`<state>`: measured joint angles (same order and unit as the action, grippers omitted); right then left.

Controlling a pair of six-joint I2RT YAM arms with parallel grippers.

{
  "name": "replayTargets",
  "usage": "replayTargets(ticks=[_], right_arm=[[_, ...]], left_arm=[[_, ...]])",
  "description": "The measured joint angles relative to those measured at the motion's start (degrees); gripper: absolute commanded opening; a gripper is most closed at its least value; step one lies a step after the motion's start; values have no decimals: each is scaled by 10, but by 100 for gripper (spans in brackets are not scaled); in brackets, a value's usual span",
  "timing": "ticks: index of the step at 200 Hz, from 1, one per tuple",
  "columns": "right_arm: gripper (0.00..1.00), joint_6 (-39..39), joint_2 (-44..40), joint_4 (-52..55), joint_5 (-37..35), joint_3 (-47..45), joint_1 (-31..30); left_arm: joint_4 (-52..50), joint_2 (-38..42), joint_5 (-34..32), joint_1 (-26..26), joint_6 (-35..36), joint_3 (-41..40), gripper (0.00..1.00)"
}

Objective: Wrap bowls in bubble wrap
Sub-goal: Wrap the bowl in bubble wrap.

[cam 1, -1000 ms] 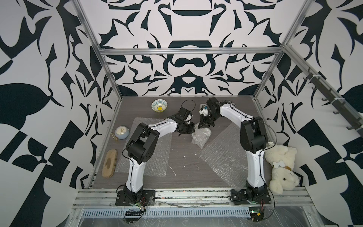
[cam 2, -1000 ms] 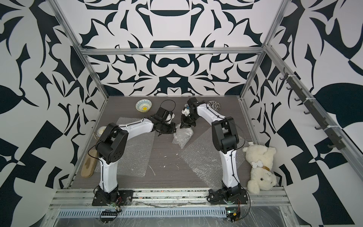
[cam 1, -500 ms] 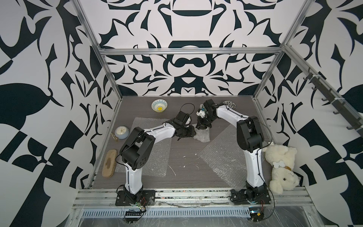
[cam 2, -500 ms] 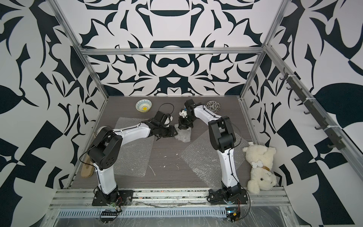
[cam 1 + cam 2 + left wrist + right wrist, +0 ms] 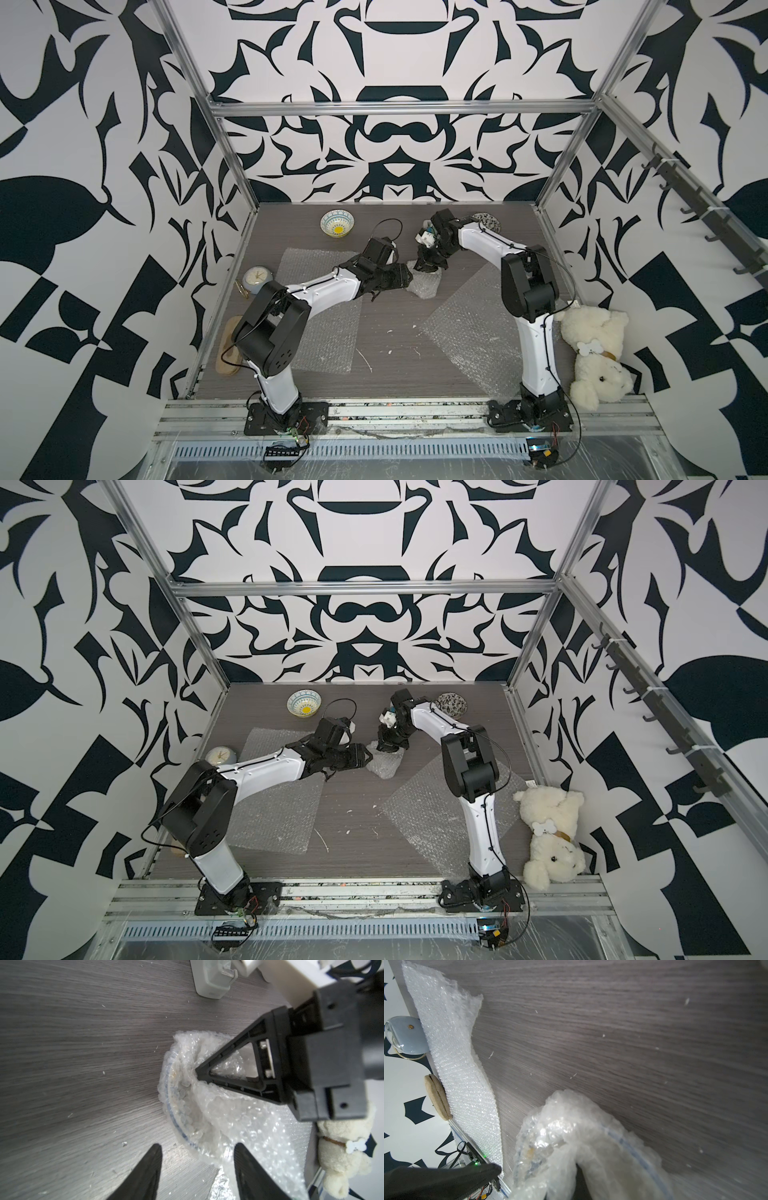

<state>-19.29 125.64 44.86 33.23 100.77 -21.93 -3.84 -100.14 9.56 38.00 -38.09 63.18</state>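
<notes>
Two of three bowls stand bare at the back of the table: a blue-and-yellow bowl toward the left wall and a black-and-white bowl close behind my right arm. The third bowl sits mid-table under crumpled bubble wrap, and a thin blue rim line shows through the film in both wrist views.

My right gripper reaches down from above and is clenched on a gathered fold of that bubble wrap over the bowl's mouth. My left gripper lies low beside the bundle, jaws apart and grasping nothing. One of its fingers shows against the loose tail of the film and the other against bare wood. The covered rim lies just beyond the tips.

Two more pieces of film lie flat on the table. The left sheet runs under my left arm, and the right sheet is set at an angle in front of my right arm.

In the left wrist view a white tape dispenser stands on the table beyond the bundle. A small clock and a wooden piece sit along the left edge. A cream teddy bear lies by the right wall, near my right arm's base.
</notes>
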Motion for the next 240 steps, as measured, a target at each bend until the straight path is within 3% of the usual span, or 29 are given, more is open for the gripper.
replayTargets(ticks=[33,150,175,194,240], right_arm=[[2,0,-29,12,-7,0,0],[3,-2,-52,17,-9,0,0],[3,-2,-52,17,-9,0,-1],[5,-2,-52,17,-9,0,-1],[15,-3,-52,17,-9,5,-4]], left_arm=[[2,0,5,0,-2,0,70],[14,-36,36,0,-11,17,73],[13,-64,28,-8,-20,31,68],[15,-83,30,-21,-32,32,57],[31,-93,33,-38,-39,32,53]])
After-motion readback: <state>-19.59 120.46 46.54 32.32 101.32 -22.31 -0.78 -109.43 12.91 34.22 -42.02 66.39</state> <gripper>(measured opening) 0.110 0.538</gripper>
